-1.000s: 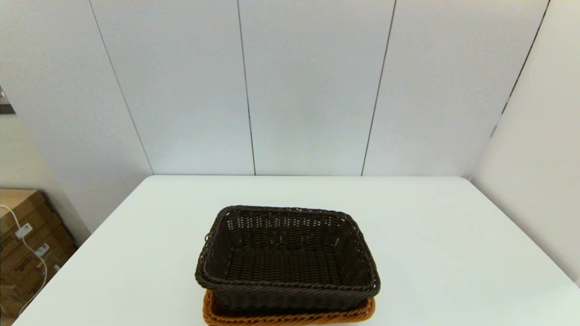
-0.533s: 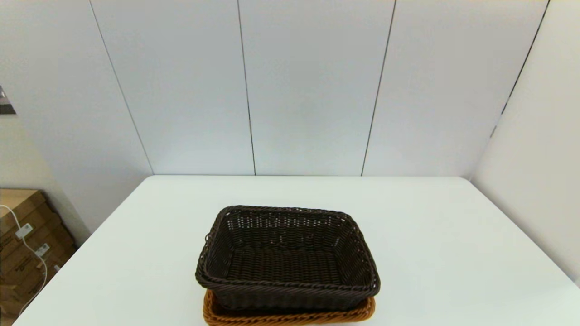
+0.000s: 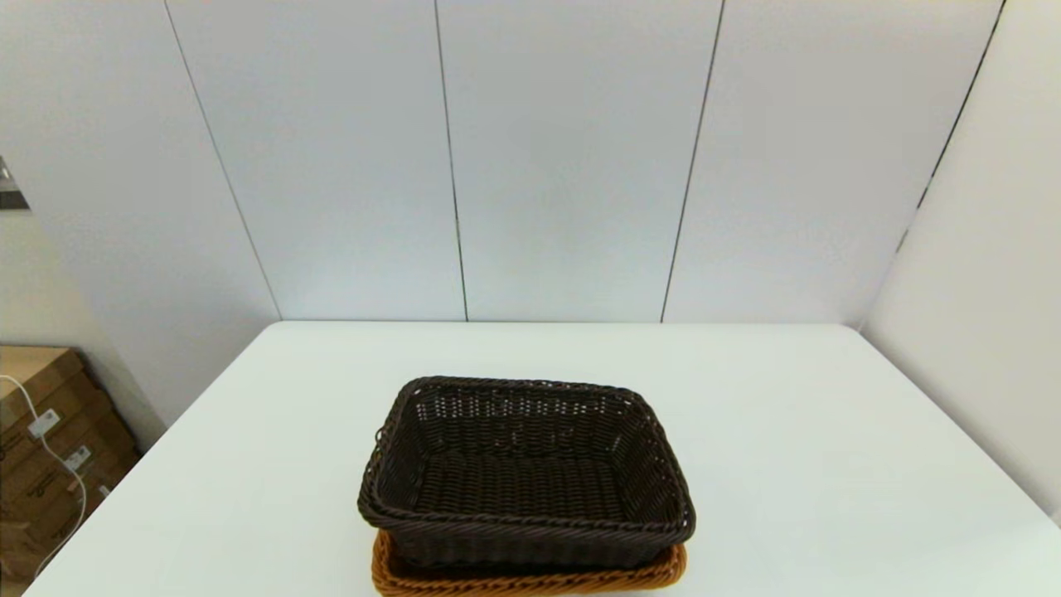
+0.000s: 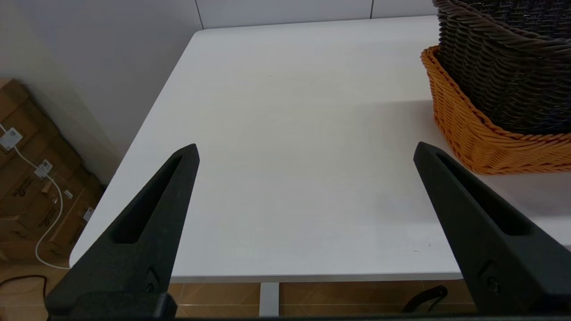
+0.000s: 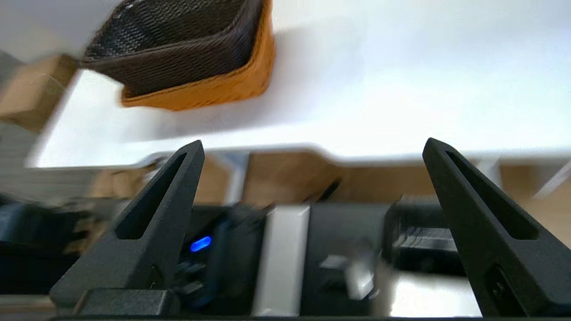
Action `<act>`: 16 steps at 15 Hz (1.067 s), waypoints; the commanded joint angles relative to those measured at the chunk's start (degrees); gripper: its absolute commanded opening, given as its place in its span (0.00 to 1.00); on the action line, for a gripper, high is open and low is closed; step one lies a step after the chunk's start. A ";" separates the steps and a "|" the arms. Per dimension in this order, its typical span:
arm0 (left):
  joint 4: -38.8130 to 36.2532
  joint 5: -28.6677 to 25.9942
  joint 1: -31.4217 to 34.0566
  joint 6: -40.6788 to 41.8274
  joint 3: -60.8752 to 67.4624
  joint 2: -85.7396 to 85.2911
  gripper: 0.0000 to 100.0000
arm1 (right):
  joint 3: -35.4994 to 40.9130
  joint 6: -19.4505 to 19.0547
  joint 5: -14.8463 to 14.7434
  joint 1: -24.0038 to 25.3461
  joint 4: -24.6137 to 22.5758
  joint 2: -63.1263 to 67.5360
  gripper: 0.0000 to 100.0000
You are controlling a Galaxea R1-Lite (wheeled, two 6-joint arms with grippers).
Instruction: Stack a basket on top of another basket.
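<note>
We count two baskets, one dark brown basket (image 3: 525,473) nested on one orange-tan basket (image 3: 530,579) at table's (image 3: 829,464) near edge, our left gripper (image 4: 305,151) and right gripper (image 5: 312,147) both spread, holding nothing.

1. Your left gripper (image 4: 304,151) had two long, matte black, wedge-shaped fingers (image 4: 147,223), each with a recessed slot.
2. Your right gripper (image 5: 312,147) matched; a screw sat near its finger base.
</note>
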 commanded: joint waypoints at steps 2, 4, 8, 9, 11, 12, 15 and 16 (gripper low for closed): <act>0.08 0.02 0.00 0.00 0.01 -0.02 1.00 | 11.37 -8.47 -7.11 0.22 -9.19 -7.72 1.00; 0.08 0.02 0.00 0.00 0.01 -0.02 1.00 | 19.72 -10.84 -9.57 0.31 -20.88 -7.72 1.00; 0.08 0.02 0.00 0.00 0.01 -0.02 1.00 | 39.32 -16.64 -14.14 0.31 -47.77 -7.72 1.00; -0.01 0.02 0.00 0.00 0.01 -0.11 1.00 | 40.38 -17.43 -14.49 0.31 -50.32 -7.72 1.00; -0.01 0.02 0.00 0.00 0.01 -0.02 1.00 | 42.66 -21.83 -14.40 0.31 -51.29 -7.72 1.00; 0.08 0.02 0.00 0.00 0.01 -0.11 1.00 | 42.75 -23.67 -14.40 0.31 -52.26 -7.72 1.00; 0.08 0.02 0.00 0.00 0.01 -0.11 1.00 | 43.10 -23.32 -14.05 0.31 -53.22 -7.72 1.00; 0.08 0.02 0.00 -0.09 0.01 -0.02 1.00 | 43.10 -23.23 -14.05 0.31 -53.22 -7.72 1.00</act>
